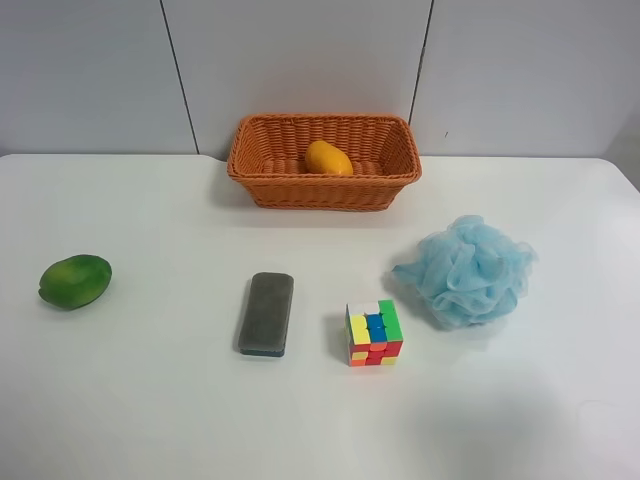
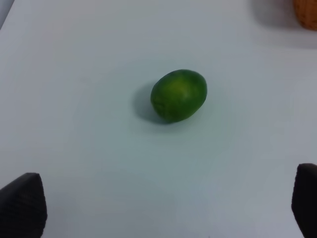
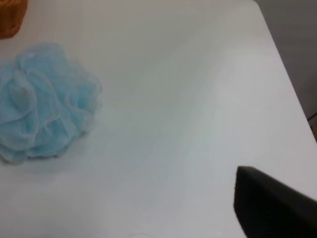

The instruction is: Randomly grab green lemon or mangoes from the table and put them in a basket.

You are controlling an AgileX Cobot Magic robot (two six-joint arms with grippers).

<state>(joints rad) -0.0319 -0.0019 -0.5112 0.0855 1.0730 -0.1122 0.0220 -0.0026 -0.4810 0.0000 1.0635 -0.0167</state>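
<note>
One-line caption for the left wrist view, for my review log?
Open left gripper above the white table, green lemon lying ahead between its fingertips.

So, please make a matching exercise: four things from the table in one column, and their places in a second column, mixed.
Things:
1. mango
2. green lemon
3. puzzle cube
4. bath sponge

Places:
a. between the grey eraser and the sponge
b. alone near the exterior high view's left edge
c. inside the basket
d. on the cube's right in that view

Pairs: 1-c, 2-b, 3-a, 4-d
</note>
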